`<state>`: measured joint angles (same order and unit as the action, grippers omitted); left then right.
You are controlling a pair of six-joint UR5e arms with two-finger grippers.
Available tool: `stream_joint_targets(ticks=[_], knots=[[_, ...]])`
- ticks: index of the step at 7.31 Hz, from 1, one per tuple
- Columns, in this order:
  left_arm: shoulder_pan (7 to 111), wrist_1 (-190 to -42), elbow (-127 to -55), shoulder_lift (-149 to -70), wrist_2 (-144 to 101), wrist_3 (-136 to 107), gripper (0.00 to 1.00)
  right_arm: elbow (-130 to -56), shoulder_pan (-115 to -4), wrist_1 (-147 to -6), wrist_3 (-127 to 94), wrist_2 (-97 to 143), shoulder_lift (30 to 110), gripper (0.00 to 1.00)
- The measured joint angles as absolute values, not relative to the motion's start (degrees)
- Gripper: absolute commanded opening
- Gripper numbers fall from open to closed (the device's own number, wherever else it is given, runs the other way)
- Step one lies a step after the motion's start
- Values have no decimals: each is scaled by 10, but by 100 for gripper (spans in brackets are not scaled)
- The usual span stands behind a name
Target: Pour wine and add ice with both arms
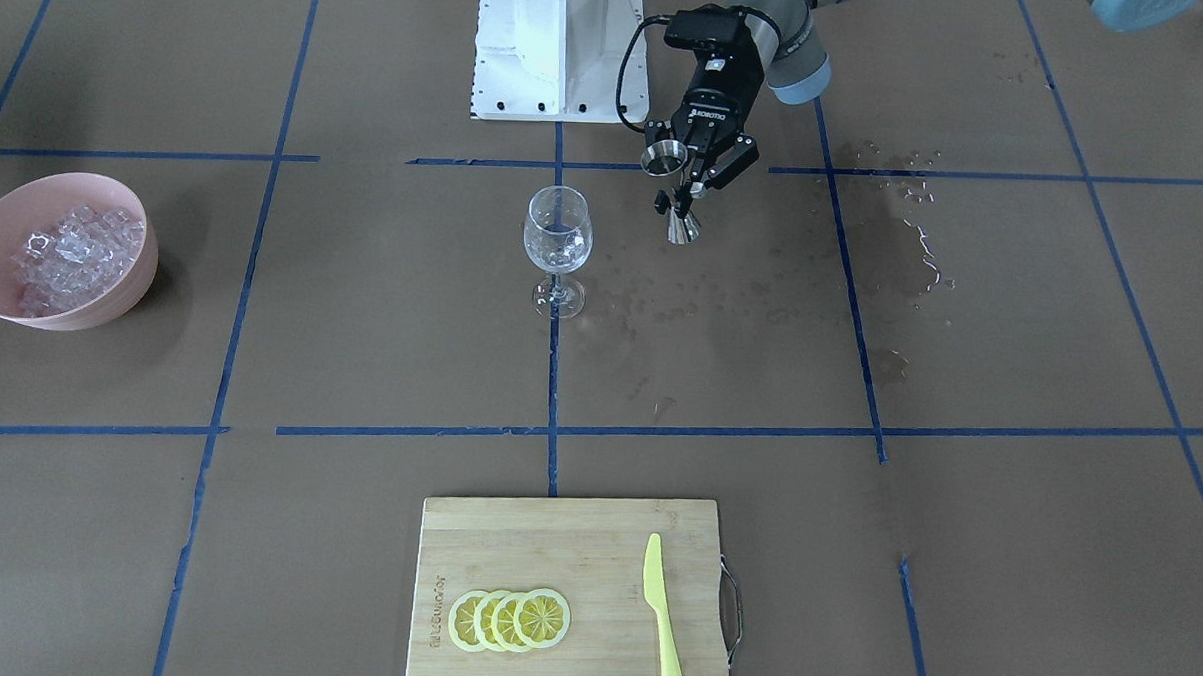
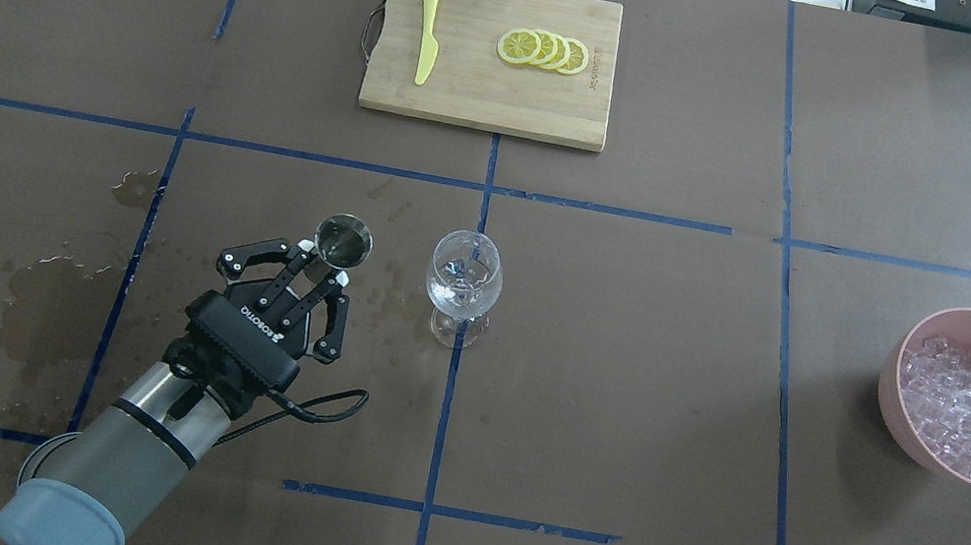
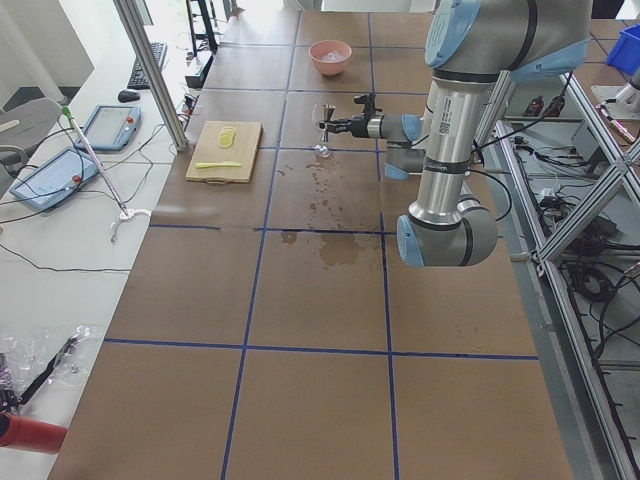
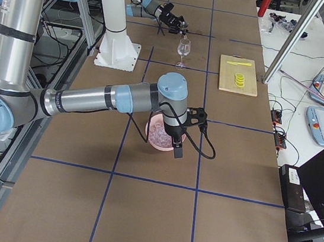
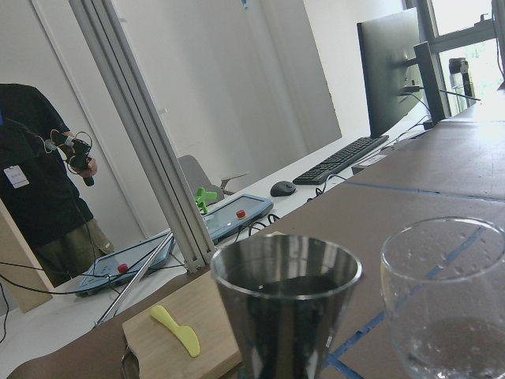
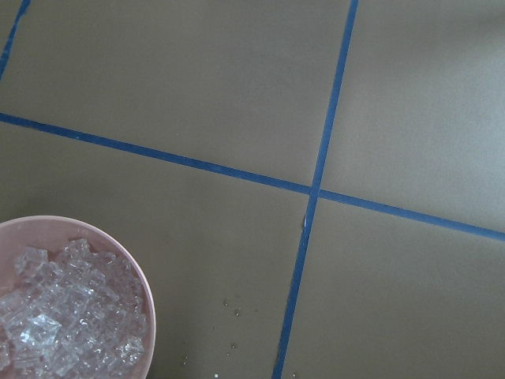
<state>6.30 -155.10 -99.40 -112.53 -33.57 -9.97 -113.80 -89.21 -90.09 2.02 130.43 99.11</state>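
L gripper (image 1: pixel 689 186) was clamped on the narrow waist of the metal measuring cup (image 1: pixel 672 195). The cup was upright, mouth up, just beside the glass (image 1: pixel 557 231) near the worktop's centre, on its left-edge side, not touching. L wrist cam showed something dark inside the cup, prob. wine, but I couldn't be sure. The glass held something clear low down; liquid or ice, couldn't tell.

Ice (image 1: pixel 74 255) sat heaped in the pink bowl (image 1: pixel 112 306) close to the worktop's right edge, well apart from the glass. R gripper (image 4: pixel 177 151) hung by that bowl. It showed only from the side cam, and was wide open. Its wrist cam had the bowl off in a corner of the picture, so it prob. wasn't centred over the ice.

Risks, as I judged them:
- The cup wasn't over the glass rim. A tilt from there = wine on the paper. Wet stains (image 2: pixel 40 304) lay toward the left edge.
- The glass was tall on a thin stem. A nudge from cup or fingers on the way in could tip it.
- The grip was on a thin, smooth waist, so the cup could twist or slip when tilted.
- The cubes looked small & slick. A pinch could squirt one out, and a drop from high up could splash or miss.
- Both arms going for one glass = collision risk unless they took turns.
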Motion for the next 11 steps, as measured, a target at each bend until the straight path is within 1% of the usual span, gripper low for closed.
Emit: stream_joint_targets(ticks=[6, 11], knots=[[91, -1457, -995, -1162, -336, -7, 0, -1136, -893, -901, 20, 1304, 996, 100], [95, -1448, -993, -1174, -330, 127, 0, -1134, -892, -901, 20, 1304, 998, 100]])
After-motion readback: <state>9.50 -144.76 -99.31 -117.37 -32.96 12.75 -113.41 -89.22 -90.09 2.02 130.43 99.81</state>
